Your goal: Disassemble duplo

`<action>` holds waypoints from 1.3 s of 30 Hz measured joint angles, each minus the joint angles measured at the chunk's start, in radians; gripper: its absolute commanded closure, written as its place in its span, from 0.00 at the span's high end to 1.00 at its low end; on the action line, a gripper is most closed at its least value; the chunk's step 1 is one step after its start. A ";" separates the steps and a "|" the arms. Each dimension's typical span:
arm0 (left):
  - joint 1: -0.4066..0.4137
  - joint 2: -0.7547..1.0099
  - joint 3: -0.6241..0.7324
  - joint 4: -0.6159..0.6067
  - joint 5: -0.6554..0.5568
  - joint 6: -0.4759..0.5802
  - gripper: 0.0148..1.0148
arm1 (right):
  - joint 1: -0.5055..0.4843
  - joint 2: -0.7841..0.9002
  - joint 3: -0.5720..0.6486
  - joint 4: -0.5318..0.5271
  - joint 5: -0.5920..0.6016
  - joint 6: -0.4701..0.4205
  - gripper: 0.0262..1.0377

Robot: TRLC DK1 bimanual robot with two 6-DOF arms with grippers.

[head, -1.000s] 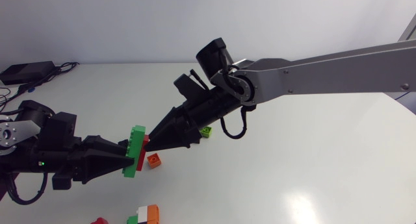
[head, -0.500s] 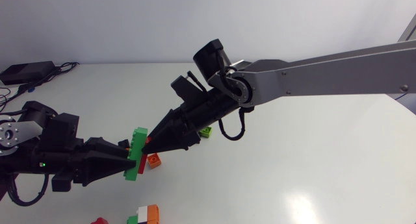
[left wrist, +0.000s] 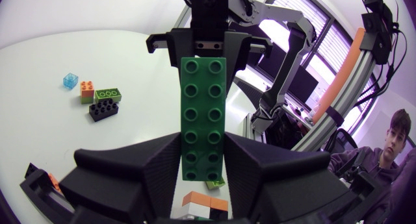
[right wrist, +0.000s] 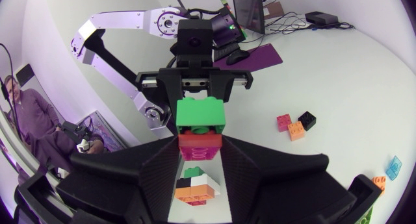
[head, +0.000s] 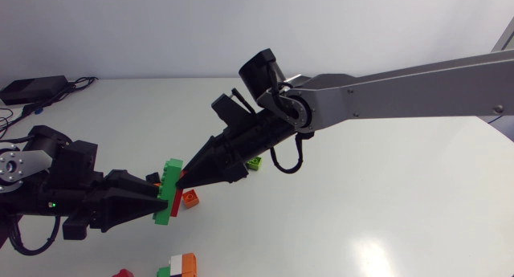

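Head view: the green brick and the red brick stuck to it are held above the table, between both arms. The left gripper is clamped on the green brick, the right gripper on the red brick. Separation is judged in hand; next the 2 must be pried apart.

White table with desk clutter at one corner
A flat black box is seen lying at the table's far left corner, with black cables trailed beside it. In the right wrist view a purple mat is laid on the table near that box, and a dark mouse is set at the mat's edge.
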 measured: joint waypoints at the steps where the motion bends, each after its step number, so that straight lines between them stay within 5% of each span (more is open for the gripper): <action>1: 0.002 0.000 0.000 0.000 0.000 0.000 0.18 | 0.000 0.000 0.000 0.000 0.000 0.000 0.23; 8: 0.012 0.000 0.000 -0.001 0.005 0.018 0.18 | -0.018 0.000 0.002 -0.046 -0.002 -0.056 0.24; 16: 0.072 -0.003 0.009 -0.003 0.005 0.018 0.18 | -0.060 0.000 0.048 -0.431 -0.014 -0.377 0.24; 21: 0.078 -0.002 0.010 -0.002 0.005 0.018 0.18 | -0.066 0.000 0.061 -0.466 0.040 -0.452 0.24; 25: 0.084 0.060 0.031 0.024 0.003 0.014 0.18 | -0.067 0.011 0.085 -0.443 0.222 -0.448 0.24; 35: 0.161 0.193 0.105 0.042 0.000 -0.012 0.18 | 0.009 0.039 0.042 -0.134 0.770 -0.320 0.25; 39: 0.153 0.210 0.117 0.042 -0.011 -0.029 0.19 | 0.066 0.051 0.001 -0.040 0.966 -0.312 0.35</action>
